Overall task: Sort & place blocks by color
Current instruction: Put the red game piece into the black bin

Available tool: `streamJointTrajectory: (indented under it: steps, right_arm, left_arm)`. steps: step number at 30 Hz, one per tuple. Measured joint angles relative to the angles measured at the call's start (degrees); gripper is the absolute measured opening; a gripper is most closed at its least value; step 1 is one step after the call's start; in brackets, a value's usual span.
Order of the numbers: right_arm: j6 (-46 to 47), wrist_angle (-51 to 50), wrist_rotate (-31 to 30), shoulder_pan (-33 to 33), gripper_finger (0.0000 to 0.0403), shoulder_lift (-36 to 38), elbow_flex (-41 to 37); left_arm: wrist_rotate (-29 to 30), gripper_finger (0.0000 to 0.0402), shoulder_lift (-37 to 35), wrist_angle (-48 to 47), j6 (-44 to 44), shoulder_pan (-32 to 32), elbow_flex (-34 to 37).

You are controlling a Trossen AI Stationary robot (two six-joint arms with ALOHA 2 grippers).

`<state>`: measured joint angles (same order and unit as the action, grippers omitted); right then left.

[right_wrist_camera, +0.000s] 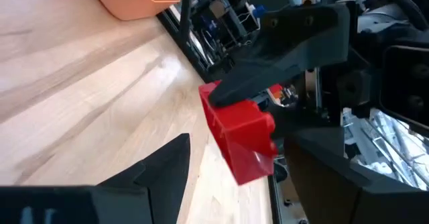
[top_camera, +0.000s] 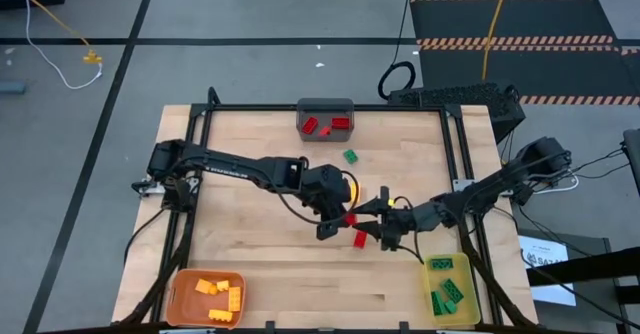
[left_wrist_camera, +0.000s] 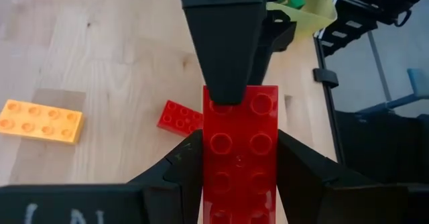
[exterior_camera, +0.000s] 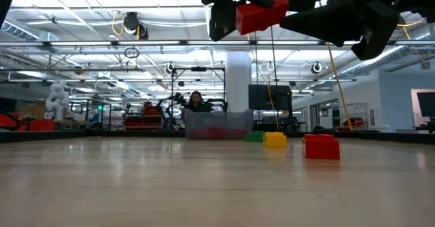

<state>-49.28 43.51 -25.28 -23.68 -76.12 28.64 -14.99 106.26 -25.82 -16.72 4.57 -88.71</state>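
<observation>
wood-grain table (top_camera: 250, 244) under me, three bins at its edges: a gray bin (top_camera: 325, 119) at the far side with red bricks in it, an orange bin (top_camera: 178, 292) near my left base, a yellow bin (top_camera: 470, 299) of green bricks near my right.

my left gripper (left_wrist_camera: 238, 160) hangs mid-table, well above the wood, clamped on a red block (left_wrist_camera: 238, 157) by its long sides. my right gripper (right_wrist_camera: 228, 163) is right against it, fingers apart, with the same red block (right_wrist_camera: 238, 140) just ahead between them. it reads as a hand-over or a regrasp in the air.

to do it well, i judge the right fingers should close squarely on the free end before the left lets go, with no twist, since the brick hangs high above the table and a drop would send it bouncing.

the block is a two-by-four-stud brick, studs facing my left wrist camera, its long axis running straight out along my left fingers toward the right gripper.

on the table wait another red block (top_camera: 359, 238), a yellow block (exterior_camera: 274, 139) and a green block (top_camera: 351, 156).
</observation>
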Motion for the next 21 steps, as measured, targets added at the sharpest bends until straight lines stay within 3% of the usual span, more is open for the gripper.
streamJointTrajectory:
  steps: [5,8,15,21]
  right_arm:
    - [0.4,3.8,0.0,0.1,0.0227,-1.3,0.0]
    - [0.4,5.4,0.1,0.1,0.0204,-1.5,0.0]
    - [1.7,3.2,1.7,0.1,0.0074,-1.5,0.0]
    - [4.0,2.2,1.3,0.1,0.0074,-1.4,0.0]
  left_arm:
    - [0.0,0.0145,0.1,0.6,-1.0,0.0,0.0]
    - [0.0,0.0145,0.1,0.5,-1.7,0.0,0.0]
    - [-0.1,0.0167,0.4,-0.1,-2.3,0.0,0.0]
    - [0.0,0.0174,0.5,0.0,-2.0,-0.1,0.0]
